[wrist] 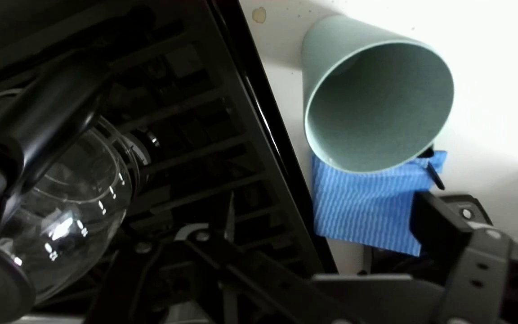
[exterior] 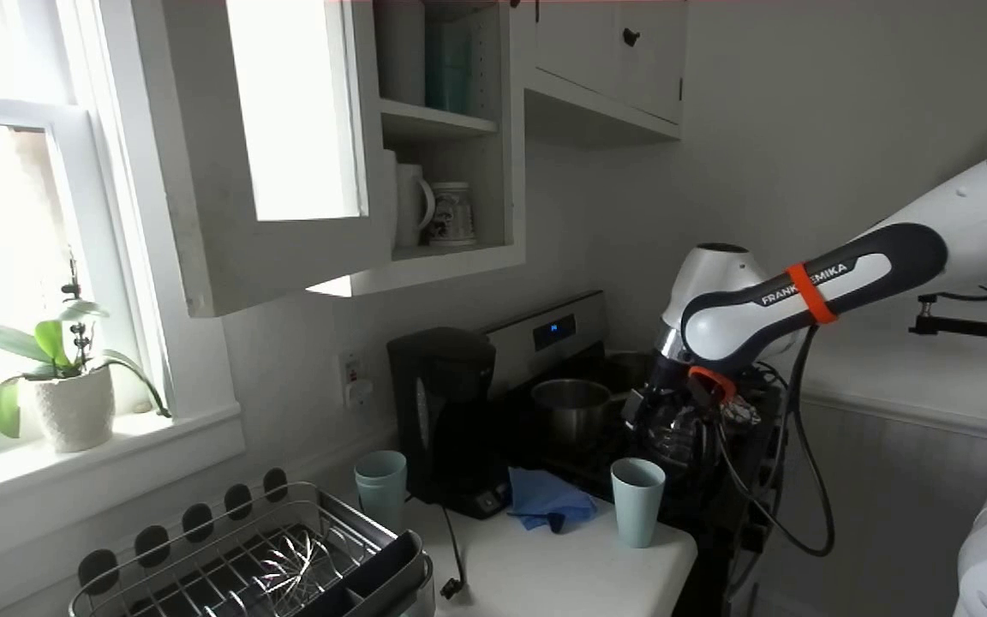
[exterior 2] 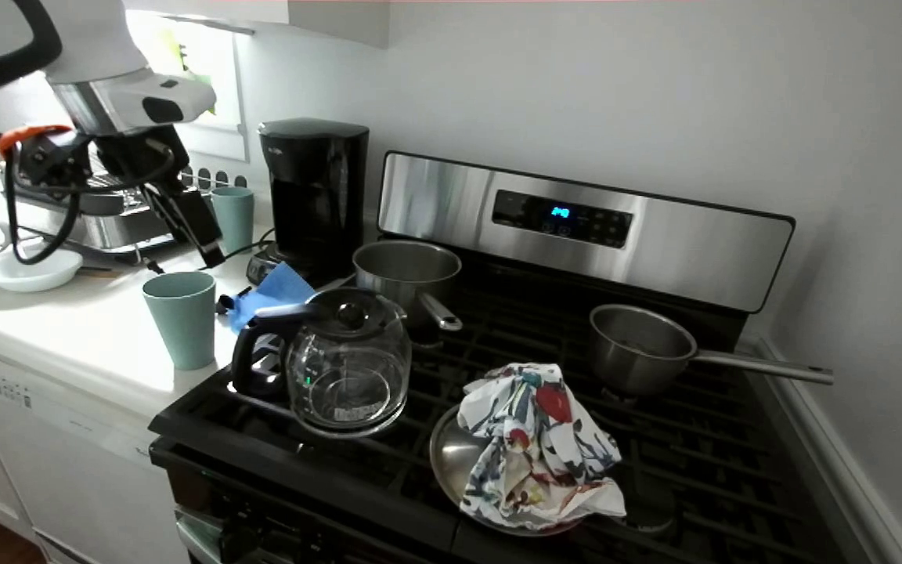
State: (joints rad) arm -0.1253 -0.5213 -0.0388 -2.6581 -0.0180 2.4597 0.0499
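Pale green cup upright on the white counter, near the edge of the stove. Gripper hangs near the cup, fingers spread apart. Blue cloth lies just beside the cup. On the grates, glass carafe, black handle and lid, white print low on the glass, illegible. Coffee maker behind; pale mark near its top, possibly a brand, too small to read. Stove display lit with blue digits, blurred. Arm lettered "FRANK" and "EMIKA", an orange band crossing between. Farther out: floral cloth crumpled over a steel pan; long-handled saucepan; stacked green cups beside the coffee maker; patterned mug on a cabinet shelf.
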